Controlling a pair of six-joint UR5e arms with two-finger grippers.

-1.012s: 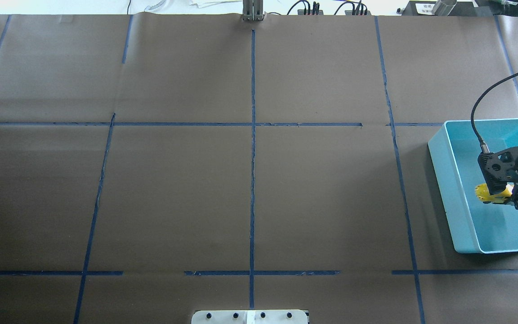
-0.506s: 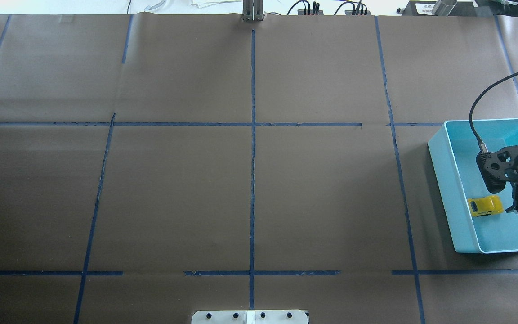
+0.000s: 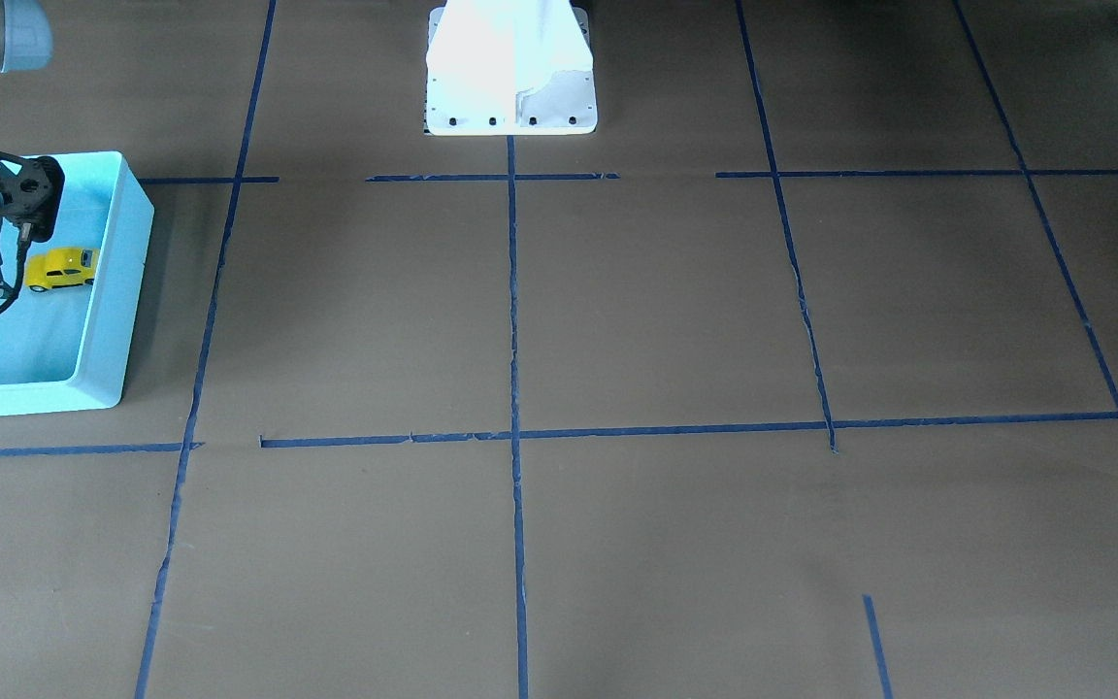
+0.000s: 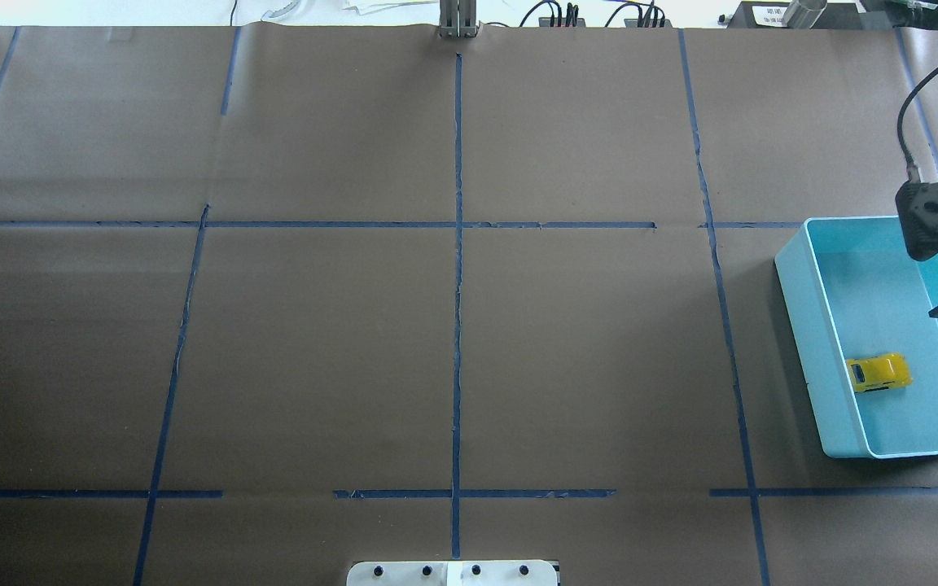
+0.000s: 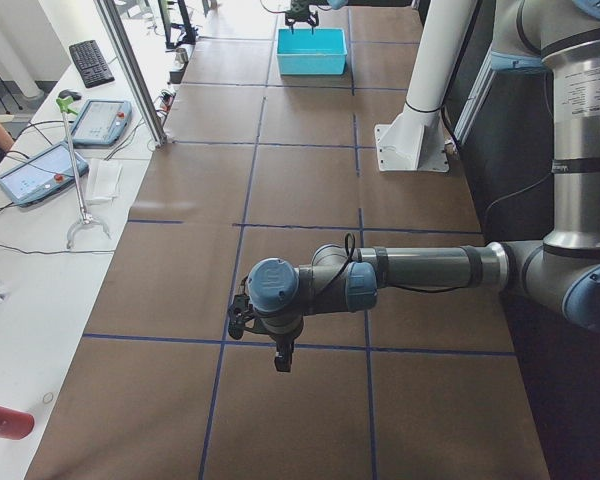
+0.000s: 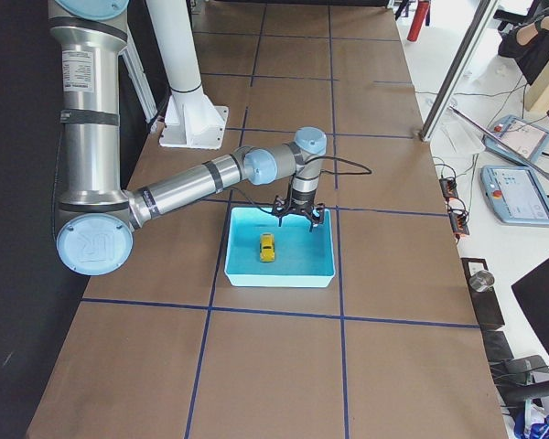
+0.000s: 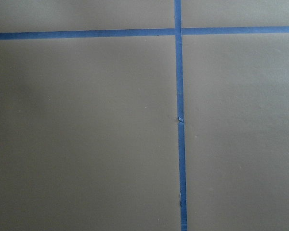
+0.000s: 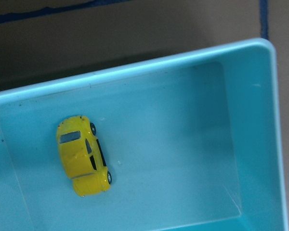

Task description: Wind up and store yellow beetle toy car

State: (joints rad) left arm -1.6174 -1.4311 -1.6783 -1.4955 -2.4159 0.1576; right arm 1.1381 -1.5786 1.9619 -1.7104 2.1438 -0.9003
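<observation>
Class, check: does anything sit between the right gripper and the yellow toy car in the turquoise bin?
Nothing visible does. The yellow beetle toy car lies alone on the floor of the turquoise bin. The right gripper hangs open above the bin, apart from the car.

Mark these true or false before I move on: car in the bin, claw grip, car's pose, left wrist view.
1. The yellow beetle toy car sits inside the turquoise bin. True.
2. The right claw is gripping the car. False: it hangs open above the bin, apart from the car, holding nothing.
3. The car lies on its roof. False: it rests upright on its wheels.
4. The left wrist view shows only brown table covering and blue tape. True.
</observation>
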